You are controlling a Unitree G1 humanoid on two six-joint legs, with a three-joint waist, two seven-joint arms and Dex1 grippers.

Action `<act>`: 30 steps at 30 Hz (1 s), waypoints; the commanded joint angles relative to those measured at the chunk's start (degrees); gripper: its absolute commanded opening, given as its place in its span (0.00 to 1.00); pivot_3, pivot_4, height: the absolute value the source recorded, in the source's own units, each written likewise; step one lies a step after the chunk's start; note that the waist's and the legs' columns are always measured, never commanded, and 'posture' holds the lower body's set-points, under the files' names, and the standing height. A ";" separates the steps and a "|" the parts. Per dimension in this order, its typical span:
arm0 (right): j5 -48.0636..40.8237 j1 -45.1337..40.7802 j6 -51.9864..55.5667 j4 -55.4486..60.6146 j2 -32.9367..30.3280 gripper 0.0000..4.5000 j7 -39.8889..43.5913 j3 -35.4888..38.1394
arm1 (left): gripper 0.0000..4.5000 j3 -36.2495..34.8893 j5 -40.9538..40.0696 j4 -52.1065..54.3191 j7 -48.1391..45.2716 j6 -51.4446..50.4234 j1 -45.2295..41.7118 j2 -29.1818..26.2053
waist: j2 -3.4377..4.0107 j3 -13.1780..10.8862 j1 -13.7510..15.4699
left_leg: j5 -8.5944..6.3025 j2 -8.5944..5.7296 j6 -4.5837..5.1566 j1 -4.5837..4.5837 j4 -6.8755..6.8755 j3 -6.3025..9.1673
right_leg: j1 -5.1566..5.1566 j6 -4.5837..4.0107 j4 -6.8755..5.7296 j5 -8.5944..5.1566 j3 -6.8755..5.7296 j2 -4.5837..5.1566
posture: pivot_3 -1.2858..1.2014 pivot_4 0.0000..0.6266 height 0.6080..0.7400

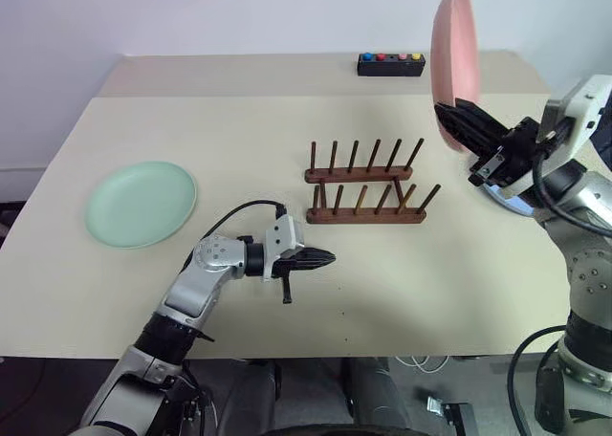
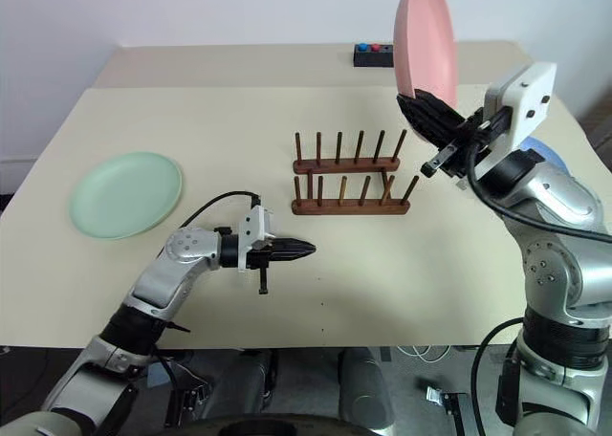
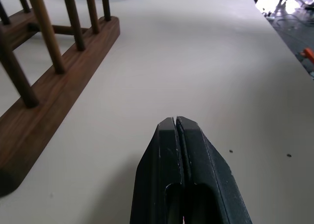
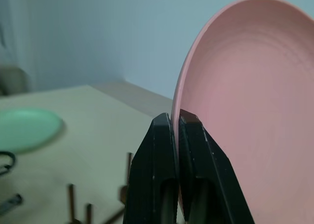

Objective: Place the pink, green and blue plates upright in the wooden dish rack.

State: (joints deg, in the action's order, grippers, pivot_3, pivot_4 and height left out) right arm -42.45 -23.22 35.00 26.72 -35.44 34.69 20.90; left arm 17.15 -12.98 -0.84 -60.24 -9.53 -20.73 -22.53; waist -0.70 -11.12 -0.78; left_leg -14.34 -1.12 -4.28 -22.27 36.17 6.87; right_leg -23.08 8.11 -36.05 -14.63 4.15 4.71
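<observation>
My right gripper (image 1: 443,111) is shut on the rim of the pink plate (image 1: 454,49), holding it upright in the air to the right of and above the wooden dish rack (image 1: 366,192). The rack stands mid-table with nothing between its pegs. Far to the left, the green plate (image 1: 141,203) lies flat on the table. A sliver of the blue plate (image 2: 550,152) shows on the table behind my right arm. My left gripper (image 1: 330,258) is shut on nothing, hovering low just in front of the rack's left end (image 3: 49,86) and pointing right.
A black box with coloured buttons (image 1: 391,64) sits at the back of the table (image 1: 239,130). The table's front edge runs close under my left arm. Cables lie on the floor (image 1: 430,364) below the right side.
</observation>
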 commanded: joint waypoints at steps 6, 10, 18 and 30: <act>-15.61 1.77 6.55 0.40 -0.60 0.01 2.54 2.38 | 0.00 -1.06 -0.55 3.29 0.99 -0.33 0.36 -0.81 | 0.00 0.00 -0.05 | 0.00 0.00 0.00 -0.02 0.01 0.00 | -0.01 0.00 0.00 0.00 0.00 0.00 | 0.52 0.24 1.00; -18.75 3.10 7.50 0.05 -0.35 0.01 1.43 2.25 | 0.00 -0.93 -0.52 2.69 0.92 -0.10 -0.19 -0.90 | 0.00 0.00 -0.05 | 0.00 0.00 0.00 -0.03 0.02 -0.01 | -0.02 0.00 0.00 0.00 0.00 0.00 | 0.52 0.24 1.00; -18.89 3.90 6.66 -3.92 0.11 0.01 0.12 2.14 | 0.00 -0.49 -0.33 2.03 0.77 0.22 -0.81 -0.37 | 0.00 0.00 -0.06 | 0.00 0.00 0.00 -0.03 0.01 -0.01 | -0.03 0.00 0.00 0.00 0.00 0.00 | 0.52 0.24 1.00; -28.24 2.61 9.76 -8.18 -0.28 0.01 -2.31 4.53 | 0.00 -0.42 -0.17 2.31 0.98 0.00 -0.69 -0.32 | 0.00 0.00 -0.08 | 0.00 0.00 0.00 -0.03 0.01 -0.01 | -0.03 0.00 0.00 0.00 0.00 -0.01 | 0.52 0.24 1.00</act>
State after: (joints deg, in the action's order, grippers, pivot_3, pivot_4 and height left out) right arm -68.76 -19.68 44.72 18.24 -35.15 32.47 23.69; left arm 17.14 -13.02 0.17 -59.43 -9.77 -20.75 -23.01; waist -0.70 -11.12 -0.85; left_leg -14.34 -1.12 -4.28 -22.30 36.18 6.86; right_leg -23.11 8.11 -36.05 -14.63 4.16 4.70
